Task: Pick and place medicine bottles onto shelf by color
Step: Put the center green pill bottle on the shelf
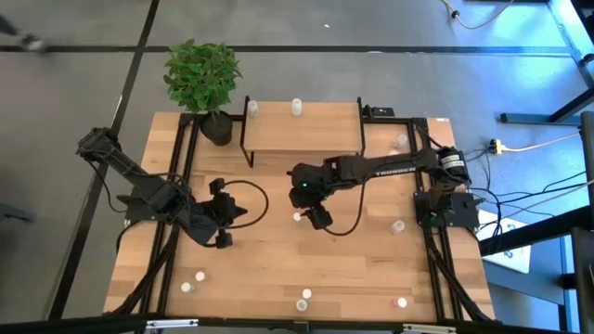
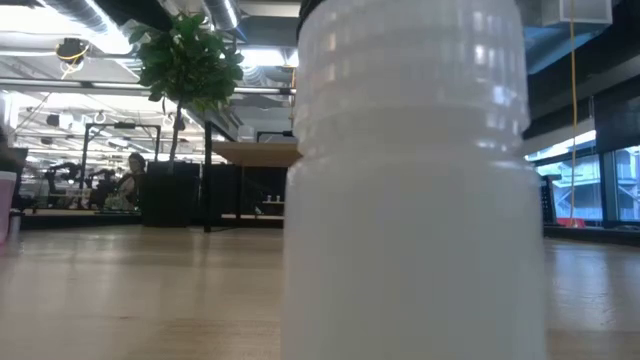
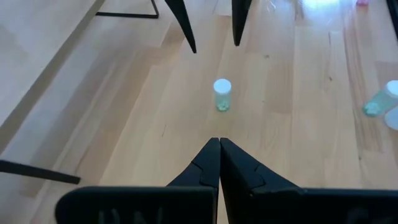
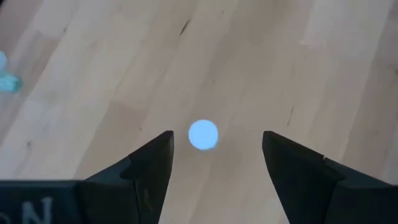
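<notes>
**Right end effector over bottle, axis tilted**

Right end effector (image 4: 216, 163) hangs wide open directly above a white-capped bottle (image 4: 203, 135) standing upright mid-tabletop (image 4: 261, 56), cap between its fingers. Left end effector (image 3: 219, 163), closed and empty, waits farther off. Shelf (image 1: 302, 128) lies beyond

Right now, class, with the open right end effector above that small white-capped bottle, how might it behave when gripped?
The bottle stands upright and alone on bare wood, so it would probably tip if one finger reaches it first. Its round cap suggests it would roll once down. It looks tiny beside the right end effector, so likely light.
</notes>
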You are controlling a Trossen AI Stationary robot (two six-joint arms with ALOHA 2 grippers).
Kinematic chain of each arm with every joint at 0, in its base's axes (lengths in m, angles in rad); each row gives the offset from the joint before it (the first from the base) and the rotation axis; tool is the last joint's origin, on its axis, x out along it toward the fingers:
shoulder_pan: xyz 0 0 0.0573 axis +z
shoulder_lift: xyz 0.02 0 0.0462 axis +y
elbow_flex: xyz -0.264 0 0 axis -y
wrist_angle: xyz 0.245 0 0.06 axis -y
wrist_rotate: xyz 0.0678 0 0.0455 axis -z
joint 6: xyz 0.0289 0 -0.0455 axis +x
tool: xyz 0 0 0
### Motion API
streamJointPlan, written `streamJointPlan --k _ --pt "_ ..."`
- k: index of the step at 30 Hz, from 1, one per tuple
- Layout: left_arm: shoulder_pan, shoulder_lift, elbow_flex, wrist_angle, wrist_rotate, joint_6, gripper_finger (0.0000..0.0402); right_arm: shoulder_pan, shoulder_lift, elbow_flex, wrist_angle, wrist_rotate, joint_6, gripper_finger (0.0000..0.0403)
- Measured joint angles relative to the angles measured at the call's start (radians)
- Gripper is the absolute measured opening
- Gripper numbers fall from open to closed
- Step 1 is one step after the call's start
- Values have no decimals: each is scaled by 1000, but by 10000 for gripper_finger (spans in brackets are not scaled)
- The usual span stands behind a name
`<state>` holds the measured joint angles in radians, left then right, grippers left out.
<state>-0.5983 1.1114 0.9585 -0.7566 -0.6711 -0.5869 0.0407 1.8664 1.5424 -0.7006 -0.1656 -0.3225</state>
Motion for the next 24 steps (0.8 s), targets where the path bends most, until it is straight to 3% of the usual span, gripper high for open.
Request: streamJointPlan --k 24 --pt "0 0 0 0 -1 22 0 10 0 -256 359 -19 -79 248"
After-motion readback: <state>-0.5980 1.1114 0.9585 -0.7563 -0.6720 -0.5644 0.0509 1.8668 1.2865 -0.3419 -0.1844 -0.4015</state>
